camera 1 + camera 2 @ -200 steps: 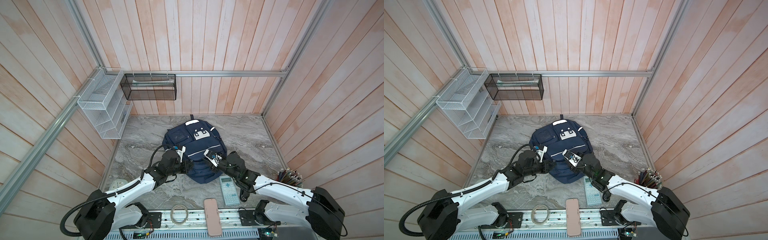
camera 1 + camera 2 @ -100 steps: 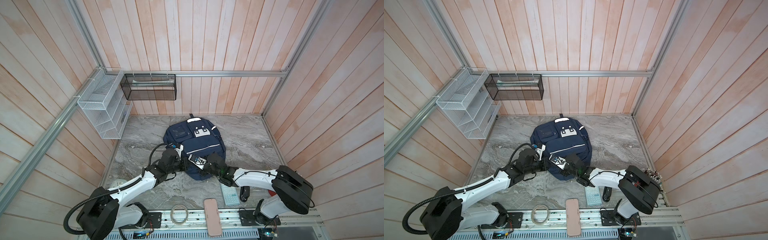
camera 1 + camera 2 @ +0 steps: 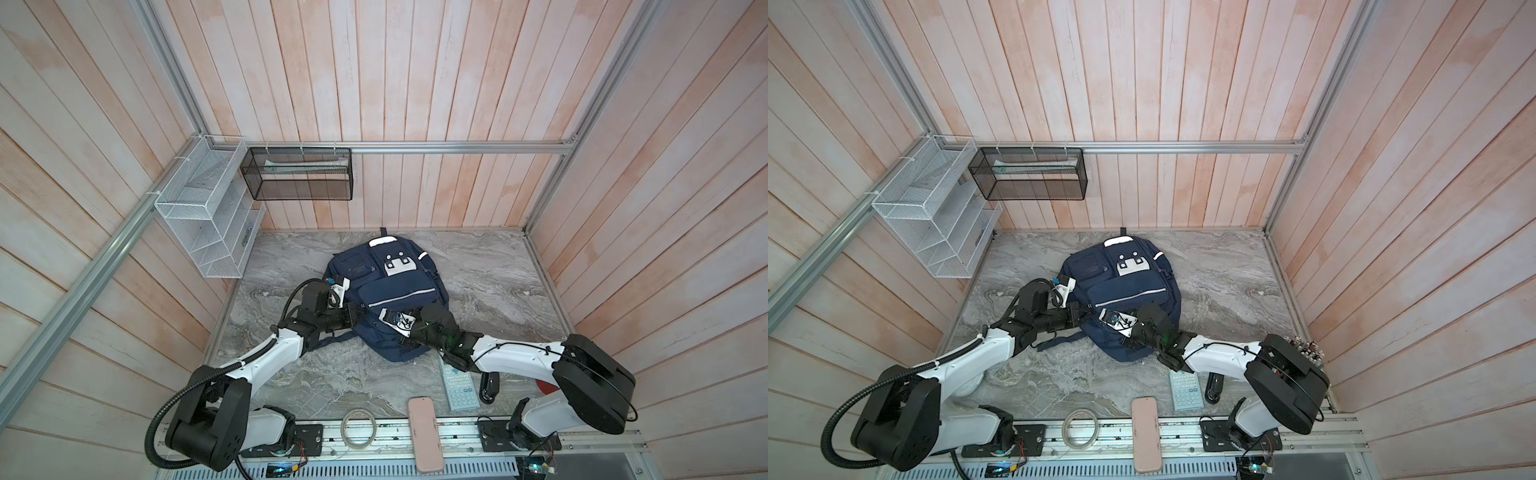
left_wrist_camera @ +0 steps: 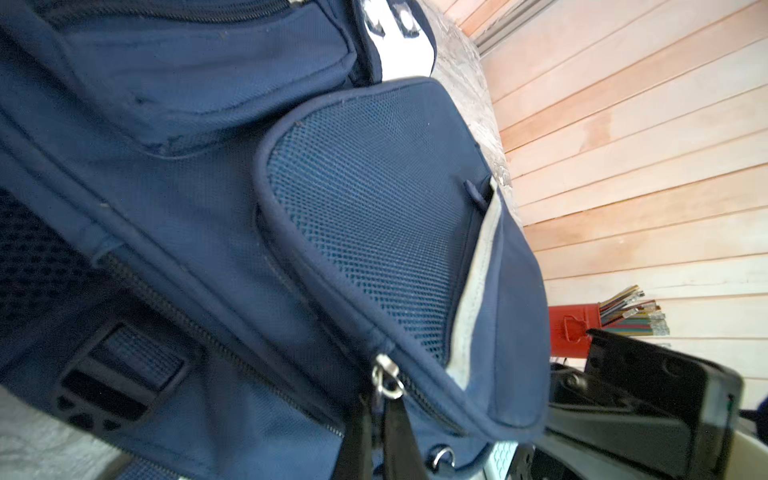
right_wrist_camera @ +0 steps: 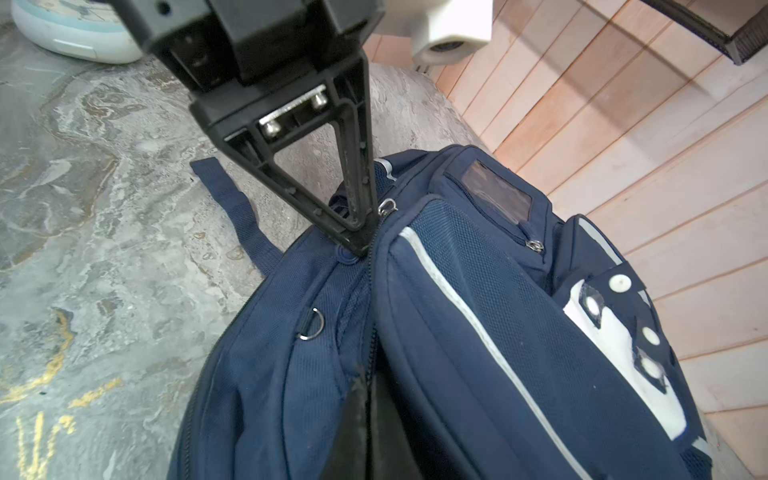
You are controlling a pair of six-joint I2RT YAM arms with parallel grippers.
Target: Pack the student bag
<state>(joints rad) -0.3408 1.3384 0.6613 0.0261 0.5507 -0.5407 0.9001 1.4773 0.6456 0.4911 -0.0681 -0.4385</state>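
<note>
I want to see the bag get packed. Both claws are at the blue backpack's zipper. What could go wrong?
The left gripper and right gripper are both shut at one zipper seam of the student bag, close together, so they might bump or slip off. The bag is soft and nothing pins it, so a tug may drag it instead of unzipping. The right arm reaches over the calculator and could knock it.

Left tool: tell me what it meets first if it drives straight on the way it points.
The navy backpack: the shut left tool has its tips at the bag's zipper seam, so going on would probably just push into that fabric.
</note>
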